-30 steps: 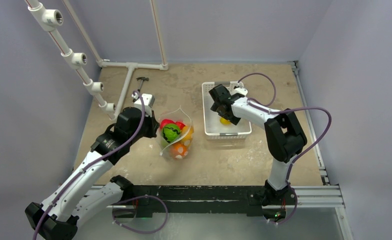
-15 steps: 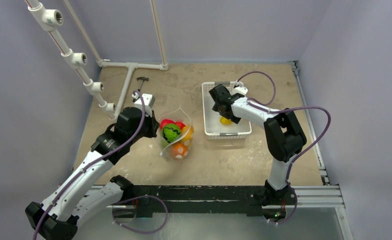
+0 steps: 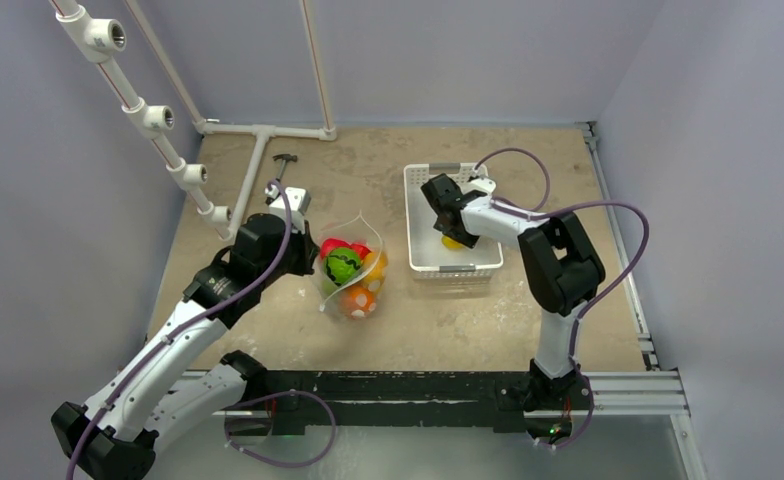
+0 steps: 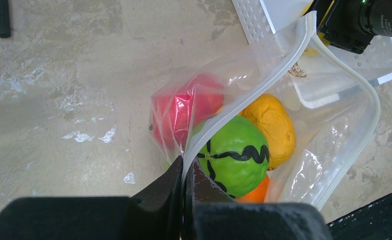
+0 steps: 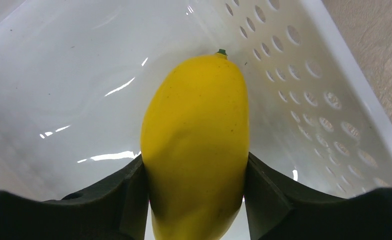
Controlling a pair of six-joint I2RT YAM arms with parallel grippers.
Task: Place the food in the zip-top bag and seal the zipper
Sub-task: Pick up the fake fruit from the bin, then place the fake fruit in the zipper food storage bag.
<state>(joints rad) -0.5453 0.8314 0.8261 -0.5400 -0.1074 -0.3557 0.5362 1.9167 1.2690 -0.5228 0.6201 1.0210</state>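
Note:
The zip-top bag [image 3: 353, 275] [image 4: 334, 115] stands mouth up on the table, holding a green fruit [image 4: 234, 155], a red one [image 4: 184, 107], a yellow-orange one [image 4: 274, 125] and an orange one [image 4: 254, 192]. My left gripper [image 4: 186, 167] [image 3: 313, 262] is shut on the bag's near mouth edge, the zipper [image 4: 264, 75], and the mouth stands open. My right gripper [image 5: 195, 159] [image 3: 446, 222] reaches down into the white basket [image 3: 418, 262] [image 5: 334, 100]. Its two pads press both sides of a yellow fruit [image 5: 196, 115] [image 3: 451, 241] that lies on the basket floor.
White pipes [image 3: 258, 150] run along the back left, with a small hammer-like tool [image 3: 283, 165] beside them. The basket sits just right of the bag, and my right arm's black wrist [image 4: 364, 20] shows above the bag's far edge.
My right gripper's jaws have closed in from wide open onto the yellow fruit in the basket. The left gripper and the bag have not moved.

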